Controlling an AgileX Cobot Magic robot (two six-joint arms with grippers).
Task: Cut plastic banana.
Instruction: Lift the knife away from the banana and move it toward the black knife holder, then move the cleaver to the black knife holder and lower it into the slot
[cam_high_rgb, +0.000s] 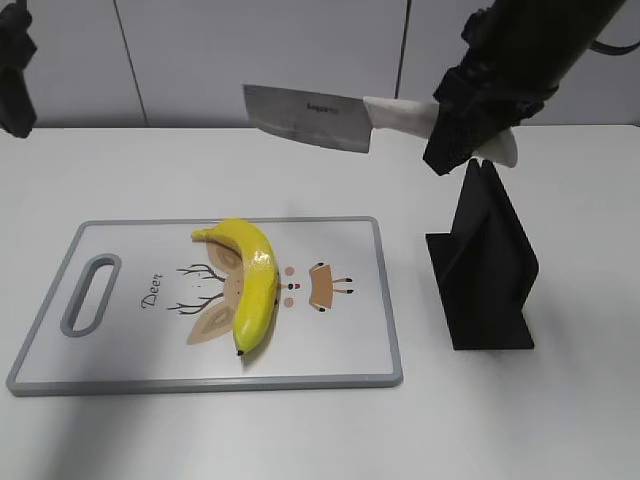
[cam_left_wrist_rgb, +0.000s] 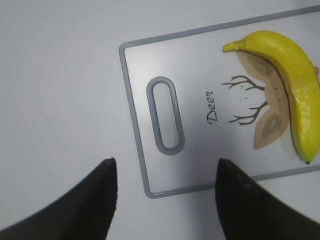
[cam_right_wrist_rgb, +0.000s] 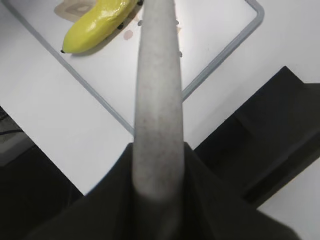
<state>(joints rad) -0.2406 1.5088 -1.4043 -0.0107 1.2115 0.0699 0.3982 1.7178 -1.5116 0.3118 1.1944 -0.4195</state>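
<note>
The plastic banana (cam_high_rgb: 255, 281) lies whole on the white cutting board (cam_high_rgb: 120, 345), over its deer drawing; it also shows in the left wrist view (cam_left_wrist_rgb: 292, 85) and the right wrist view (cam_right_wrist_rgb: 97, 27). My right gripper (cam_high_rgb: 455, 125) is shut on the white handle of a knife (cam_high_rgb: 310, 117), held level in the air above the board's far edge, blade pointing left. In the right wrist view the knife handle (cam_right_wrist_rgb: 157, 100) runs out from the jaws. My left gripper (cam_left_wrist_rgb: 162, 175) is open and empty, above the board's handle-slot end (cam_left_wrist_rgb: 165, 115).
A black knife stand (cam_high_rgb: 485, 265) stands on the table right of the board, also in the right wrist view (cam_right_wrist_rgb: 270, 135). The board has a grey rim (cam_high_rgb: 390, 330) and a handle slot (cam_high_rgb: 90, 293) at its left end. White table all around.
</note>
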